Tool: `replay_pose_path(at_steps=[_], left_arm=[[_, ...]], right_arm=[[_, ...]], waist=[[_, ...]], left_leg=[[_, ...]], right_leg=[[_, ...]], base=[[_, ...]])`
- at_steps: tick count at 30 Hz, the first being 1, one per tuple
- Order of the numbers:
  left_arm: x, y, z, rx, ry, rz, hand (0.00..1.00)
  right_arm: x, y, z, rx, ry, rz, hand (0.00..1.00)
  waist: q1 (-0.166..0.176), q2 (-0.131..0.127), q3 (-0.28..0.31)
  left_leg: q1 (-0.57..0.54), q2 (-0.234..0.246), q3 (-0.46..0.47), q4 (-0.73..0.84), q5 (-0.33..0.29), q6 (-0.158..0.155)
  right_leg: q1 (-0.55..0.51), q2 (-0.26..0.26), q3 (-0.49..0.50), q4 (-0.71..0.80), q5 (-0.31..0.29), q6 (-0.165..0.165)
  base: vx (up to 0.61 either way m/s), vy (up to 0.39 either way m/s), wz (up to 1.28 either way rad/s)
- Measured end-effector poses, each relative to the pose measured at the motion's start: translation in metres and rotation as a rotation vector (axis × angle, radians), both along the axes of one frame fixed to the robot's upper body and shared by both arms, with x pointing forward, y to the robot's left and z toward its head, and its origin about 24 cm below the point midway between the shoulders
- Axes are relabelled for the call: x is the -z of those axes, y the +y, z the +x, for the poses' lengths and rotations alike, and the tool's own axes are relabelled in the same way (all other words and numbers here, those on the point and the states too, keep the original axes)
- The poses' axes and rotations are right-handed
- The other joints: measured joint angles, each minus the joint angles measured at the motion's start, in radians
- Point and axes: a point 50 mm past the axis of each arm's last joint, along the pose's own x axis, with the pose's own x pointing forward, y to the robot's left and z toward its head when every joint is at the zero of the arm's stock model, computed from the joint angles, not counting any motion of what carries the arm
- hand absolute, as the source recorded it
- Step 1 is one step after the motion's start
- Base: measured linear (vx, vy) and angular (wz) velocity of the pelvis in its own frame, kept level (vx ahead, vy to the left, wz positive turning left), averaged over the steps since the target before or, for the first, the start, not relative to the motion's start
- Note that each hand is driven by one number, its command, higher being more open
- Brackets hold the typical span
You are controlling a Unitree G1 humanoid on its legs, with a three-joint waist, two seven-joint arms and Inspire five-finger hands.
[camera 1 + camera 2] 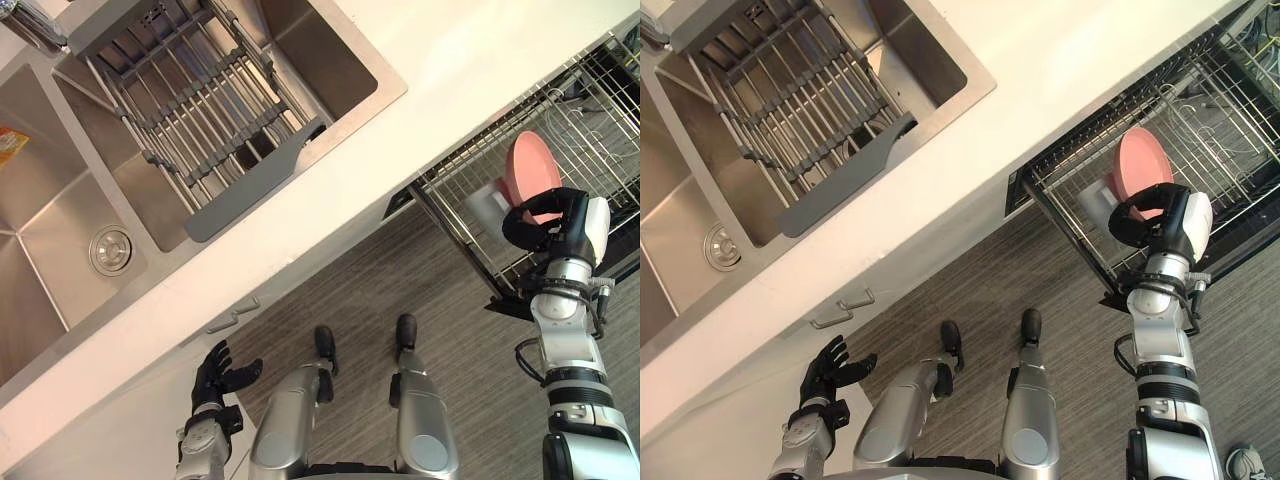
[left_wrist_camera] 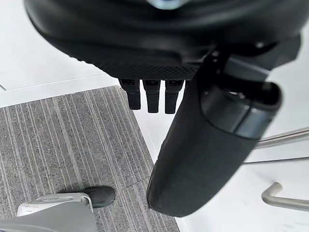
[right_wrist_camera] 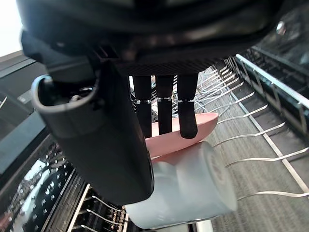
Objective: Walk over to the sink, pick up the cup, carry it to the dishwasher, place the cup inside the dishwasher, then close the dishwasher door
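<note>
The right hand [image 1: 556, 226] has the rim of a pink plate between its thumb and fingers [image 3: 187, 118], over the pulled-out wire dishwasher rack [image 1: 455, 185] at the right. A plain white cup is smooth and round-sided, just beside the pink plate [image 1: 530, 165] standing in the rack. The left hand [image 1: 218, 375] hangs at the near left, fingers spread and empty, before a white cabinet [image 1: 120, 420] below the steel sink [image 1: 60, 230].
</note>
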Motion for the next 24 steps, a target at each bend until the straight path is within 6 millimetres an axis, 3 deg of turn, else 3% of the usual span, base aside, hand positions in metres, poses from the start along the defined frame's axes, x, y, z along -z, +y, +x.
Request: replay_pose_path(at_steps=[7, 11, 15, 20, 24], left_arm=[[-0.001, -0.002, 0.003, 0.012, -0.008, 0.002, 0.9], [-0.003, -0.001, 0.005, 0.012, -0.017, 0.002, 0.9], [-0.008, -0.001, 0.009, 0.011, -0.042, 0.005, 0.9], [-0.006, 0.002, 0.007, -0.019, -0.034, -0.007, 0.9], [-0.006, 0.001, 0.006, -0.02, -0.027, -0.013, 0.9]], right_arm=[[-0.008, 0.0, -0.003, 0.018, -0.057, 0.014, 0.9], [-0.018, -0.005, -0.024, 0.069, -0.182, 0.07, 0.9], [-0.012, -0.021, -0.058, 0.186, -0.312, 0.188, 0.9], [0.018, -0.037, -0.105, 0.327, -0.34, 0.318, 0.9], [0.044, -0.039, -0.128, 0.389, -0.324, 0.443, 0.9]], waist=[[0.0, -0.001, 0.001], [-0.001, -0.004, 0.002], [-0.001, -0.022, 0.007], [-0.005, -0.043, 0.003], [-0.005, -0.047, 0.002]], left_leg=[[0.001, 0.0, 0.0, -0.001, 0.0, 0.0], [0.01, 0.003, 0.0, -0.005, 0.0, 0.0], [0.027, 0.003, 0.0, -0.013, 0.0, 0.0], [0.042, 0.006, 0.01, -0.027, 0.002, -0.003], [0.059, 0.019, 0.021, -0.027, -0.003, -0.011]], right_leg=[[0.0, 0.002, 0.002, 0.0, 0.0, 0.0], [0.006, 0.003, 0.006, 0.0, 0.0, 0.0], [0.019, 0.004, 0.019, -0.001, -0.001, 0.0], [0.021, 0.008, 0.028, 0.002, -0.003, 0.0], [0.033, 0.015, 0.033, 0.01, -0.012, 0.001]], base=[[0.0, 0.0, 0.0], [0.0, 0.0, 0.0], [0.0, 0.0, 0.0], [-0.01, -0.001, -0.07], [-0.01, -0.017, -0.06]])
